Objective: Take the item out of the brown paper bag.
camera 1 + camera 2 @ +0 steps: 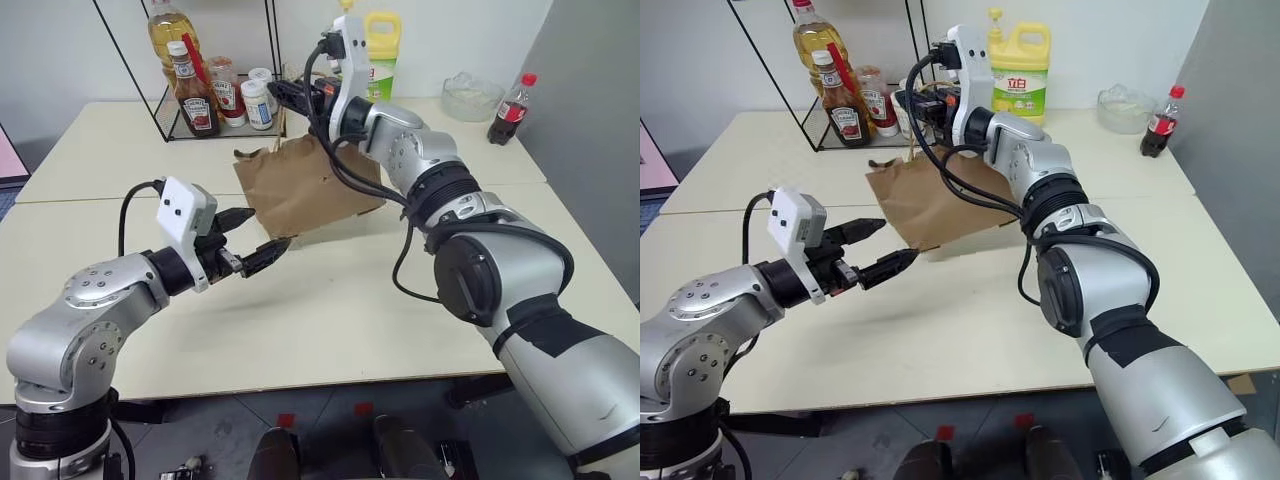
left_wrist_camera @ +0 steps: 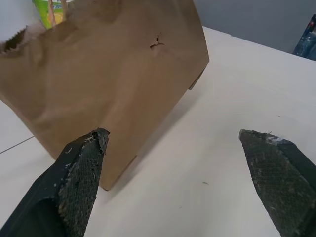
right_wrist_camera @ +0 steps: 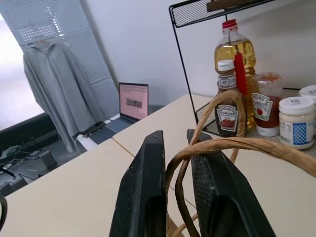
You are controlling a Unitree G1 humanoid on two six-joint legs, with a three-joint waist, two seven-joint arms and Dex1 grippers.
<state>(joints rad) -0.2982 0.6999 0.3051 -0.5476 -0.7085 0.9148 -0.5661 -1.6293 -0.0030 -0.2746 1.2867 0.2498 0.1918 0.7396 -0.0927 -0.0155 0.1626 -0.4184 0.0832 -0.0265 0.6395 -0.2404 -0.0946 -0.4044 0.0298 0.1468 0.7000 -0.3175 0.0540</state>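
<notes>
Brown paper bag (image 1: pixel 305 185): contents hidden, 2 cord handles (image 3: pixel 232 145) clenched in right claw (image 3: pixel 178 163); left claw (image 1: pixel 255 240) spread wide, empty, above bench (image 1: pixel 340 310).

Creased brown paper bag (image 1: pixel 305 185) hangs tilted, lower edge perhaps touching tabletop.

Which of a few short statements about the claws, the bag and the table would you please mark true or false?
1. The right claw is shut on the bag's handles. True.
2. The left claw grips the bag. False: it is open, apart from the bag.
3. A cola bottle stands on the table. True.
4. The bag lies flat. False: the right claw holds it up by the handles.
</notes>
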